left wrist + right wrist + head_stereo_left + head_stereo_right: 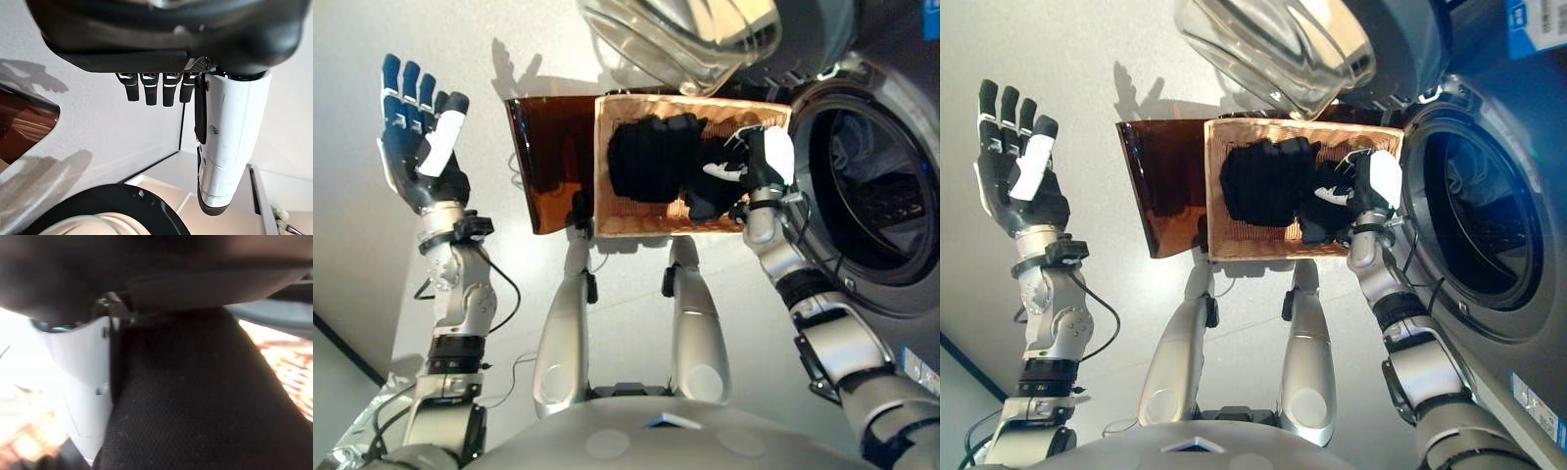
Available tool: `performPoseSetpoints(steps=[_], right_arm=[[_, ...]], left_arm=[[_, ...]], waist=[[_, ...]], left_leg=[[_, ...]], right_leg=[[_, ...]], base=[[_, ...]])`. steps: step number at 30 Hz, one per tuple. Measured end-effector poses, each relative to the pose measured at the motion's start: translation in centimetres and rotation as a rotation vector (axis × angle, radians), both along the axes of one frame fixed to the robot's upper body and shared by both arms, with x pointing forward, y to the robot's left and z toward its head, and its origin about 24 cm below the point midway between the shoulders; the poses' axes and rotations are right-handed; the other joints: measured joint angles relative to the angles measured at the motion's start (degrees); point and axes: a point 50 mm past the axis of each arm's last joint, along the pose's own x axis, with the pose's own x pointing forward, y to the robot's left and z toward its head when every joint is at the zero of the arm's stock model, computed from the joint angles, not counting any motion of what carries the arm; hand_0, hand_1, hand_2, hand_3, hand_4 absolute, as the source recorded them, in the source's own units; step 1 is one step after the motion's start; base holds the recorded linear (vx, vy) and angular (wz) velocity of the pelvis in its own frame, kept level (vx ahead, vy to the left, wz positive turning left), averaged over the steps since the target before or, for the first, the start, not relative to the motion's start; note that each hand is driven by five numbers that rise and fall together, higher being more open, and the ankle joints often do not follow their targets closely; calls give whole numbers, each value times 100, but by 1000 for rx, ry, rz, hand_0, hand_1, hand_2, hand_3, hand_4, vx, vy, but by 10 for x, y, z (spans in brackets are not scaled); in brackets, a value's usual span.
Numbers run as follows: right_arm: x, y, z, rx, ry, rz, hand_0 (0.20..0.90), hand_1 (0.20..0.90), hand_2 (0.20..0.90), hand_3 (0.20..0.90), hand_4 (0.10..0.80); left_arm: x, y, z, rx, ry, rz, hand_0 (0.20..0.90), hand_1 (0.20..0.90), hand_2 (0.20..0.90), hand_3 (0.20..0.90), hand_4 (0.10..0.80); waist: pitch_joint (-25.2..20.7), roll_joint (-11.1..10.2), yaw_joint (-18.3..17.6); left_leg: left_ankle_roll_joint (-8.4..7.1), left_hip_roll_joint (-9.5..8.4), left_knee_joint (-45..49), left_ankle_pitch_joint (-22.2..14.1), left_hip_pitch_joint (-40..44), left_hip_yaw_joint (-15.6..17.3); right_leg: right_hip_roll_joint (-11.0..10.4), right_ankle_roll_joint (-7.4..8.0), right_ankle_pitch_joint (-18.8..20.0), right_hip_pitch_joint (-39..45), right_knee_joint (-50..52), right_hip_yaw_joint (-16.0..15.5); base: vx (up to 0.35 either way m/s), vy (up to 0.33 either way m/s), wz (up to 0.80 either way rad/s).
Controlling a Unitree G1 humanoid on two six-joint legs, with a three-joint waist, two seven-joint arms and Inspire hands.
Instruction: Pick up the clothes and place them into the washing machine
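Right hand (766, 162) buried in black clothes (651, 162), grip unclear; left hand (419, 132) open; we'd lift clear of basket (603, 186) rim first

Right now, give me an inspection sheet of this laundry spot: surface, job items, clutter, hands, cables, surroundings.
Surface: pale floor, bare where it shows.
Job's things: black clothes lie in a woven basket; washing machine stands on the robot's right with its drum open and its glass door swung out above the basket.
Clutter: a brown translucent panel beside the basket.
Hands: left hand raised, open, empty; right hand in the basket against the clothes, fingers hidden.
Cables: black cables along the left arm and at bottom left.
Surroundings: a wall, pale furniture or panels and a bit of a plant beyond the left hand.
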Motion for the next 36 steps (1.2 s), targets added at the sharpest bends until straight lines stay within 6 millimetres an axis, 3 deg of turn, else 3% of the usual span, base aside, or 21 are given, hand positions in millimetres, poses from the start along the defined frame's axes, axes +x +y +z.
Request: performPoseSetpoints(steps=[7, 16, 21, 26, 33, 36], right_arm=[[-25, -4, -4, 116, -23, 58, 200, 200, 200, 200, 300], [-56, -11, -16, 362, 25, 127, 200, 200, 200, 200, 300], [-70, -12, -9, 458, -6, 182, 200, 200, 200, 200, 300], [-79, -17, -14, 736, -28, 200, 200, 200, 200, 200, 300], [-90, -13, -66, 1134, 23, 14, 200, 200, 200, 200, 300], [-89, -8, -81, 1220, 40, -45, 200, 200, 200, 200, 300]], left_arm=[[-9, 4, -18, 2, 72, 9, 900, 900, 900, 900, 800], [-11, 9, -37, 0, 156, 4, 900, 900, 900, 900, 800], [-18, 11, -51, -4, 218, 4, 900, 900, 900, 900, 800], [-24, 12, -59, -24, 243, -4, 900, 900, 900, 900, 800], [-28, 12, -64, -88, 248, -7, 900, 900, 900, 900, 800], [-28, 13, -64, -100, 245, -5, 900, 900, 900, 900, 800]], waist=[[-8, -57, -259], [-19, -112, -302], [-54, -153, -393], [-89, -197, -401], [-101, -210, -384], [-98, -204, -382]], left_leg=[[3, 3, -3, -1, 458, 23], [10, 11, -5, -75, 1049, 157], [10, 11, -7, -137, 1428, 202], [-11, 16, -8, -187, 1628, 311], [12, 10, -7, -175, 1404, 357], [13, 9, -6, -173, 1353, 370]], right_leg=[[16, 1, -1, 452, -32, 5], [28, 8, -6, 974, -60, 136], [26, 21, -18, 1365, -164, 180], [39, 47, -20, 1539, -229, 284], [34, 7, 63, 1270, -245, 326], [13, 3, 66, 1210, -247, 338]], base=[[11, -6, -1], [51, 2, -7], [44, 19, -8], [-57, 8, -11], [-69, 5, -5], [-58, 2, -3]])
